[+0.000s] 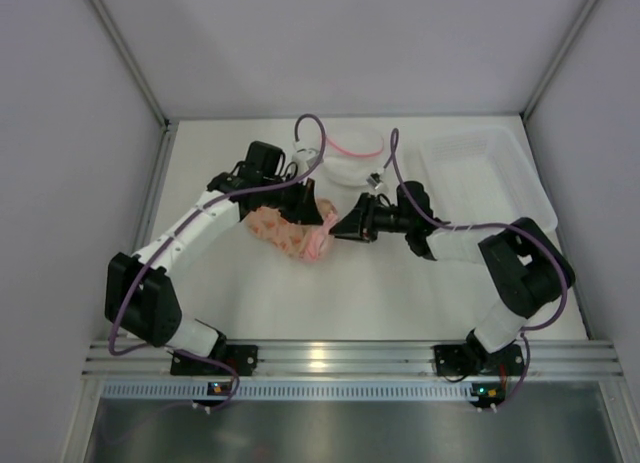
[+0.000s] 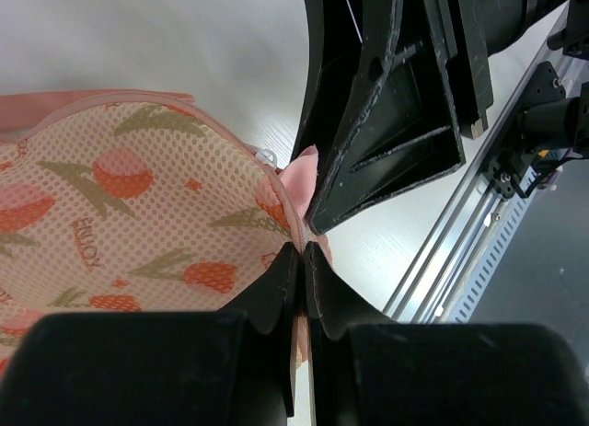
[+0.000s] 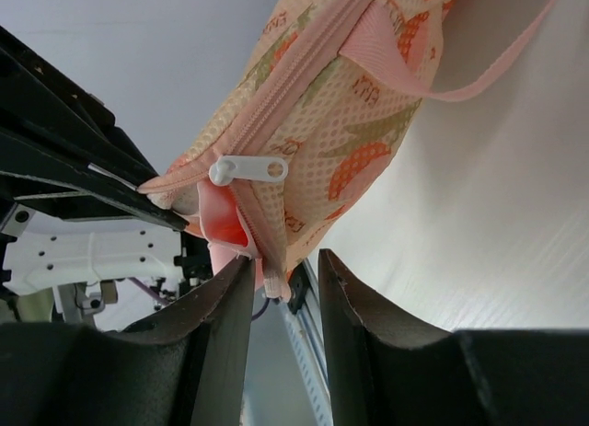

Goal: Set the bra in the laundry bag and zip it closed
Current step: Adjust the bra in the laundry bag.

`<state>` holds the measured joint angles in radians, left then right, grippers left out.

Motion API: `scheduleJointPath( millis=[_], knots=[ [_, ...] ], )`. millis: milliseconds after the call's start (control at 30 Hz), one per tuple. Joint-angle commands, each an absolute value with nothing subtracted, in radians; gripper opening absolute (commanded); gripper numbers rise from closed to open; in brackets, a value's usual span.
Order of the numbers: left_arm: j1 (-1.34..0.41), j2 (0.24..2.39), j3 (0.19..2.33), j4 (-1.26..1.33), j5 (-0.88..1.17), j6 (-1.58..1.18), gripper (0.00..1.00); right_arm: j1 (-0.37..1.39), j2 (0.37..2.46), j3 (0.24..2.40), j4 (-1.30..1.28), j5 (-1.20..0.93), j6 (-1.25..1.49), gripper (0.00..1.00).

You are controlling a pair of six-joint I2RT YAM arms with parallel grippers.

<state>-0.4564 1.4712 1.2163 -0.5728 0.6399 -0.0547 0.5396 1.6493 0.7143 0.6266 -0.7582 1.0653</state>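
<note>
I have the laundry bag (image 1: pixel 283 235) lying about midway between the near and far edges of the table (image 1: pixel 300 308), left of its middle, with both arms meeting at its right end. My left gripper (image 2: pixel 304 260) is pinched flat on the bag's pink edging there. My right gripper (image 3: pixel 285 265) has its jaws narrowly apart around the bag's corner, with a gap showing beside the fabric, so I read it as not clamped. The bra (image 3: pixel 219 225) is inside the bag, but a fold of salmon fabric bulges at the unzipped end, just below the white zip pull (image 3: pixel 248 170). I judge 3 risks. 1: the slider bites that fold and jams, because the fabric sits in the path of the teeth. 2: my right jaws close on the corner or the bra, not the pull, which lies flat against the mesh just above them. 3: the 2 grippers, almost touching, knock together, or the thin edging slips from the left pinch under tension and the bag simply drags.
</note>
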Motion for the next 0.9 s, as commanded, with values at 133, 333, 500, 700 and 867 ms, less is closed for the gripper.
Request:
scheduleJointPath(
  millis=[133,333,500,700,867],
  knots=[
    [-0.413,1.483,1.288,-0.551,0.73,-0.094,0.0,0.594,1.615,0.736,0.638,-0.767,0.963,0.34],
    [-0.411,1.467,1.258,-0.552,0.772,-0.089,0.0,0.6,1.632,0.761,0.658,-0.733,0.972,0.34],
    [-0.411,1.442,1.2,-0.551,0.773,-0.086,0.0,0.583,1.661,0.822,0.672,-0.716,0.98,0.33],
    [-0.413,1.407,1.181,-0.551,0.686,-0.074,0.0,0.583,1.664,0.839,0.675,-0.722,0.988,0.0],
    [-0.423,1.375,1.227,-0.551,0.559,-0.058,0.07,0.598,1.614,0.834,0.649,-0.755,0.965,0.0]
  ],
)
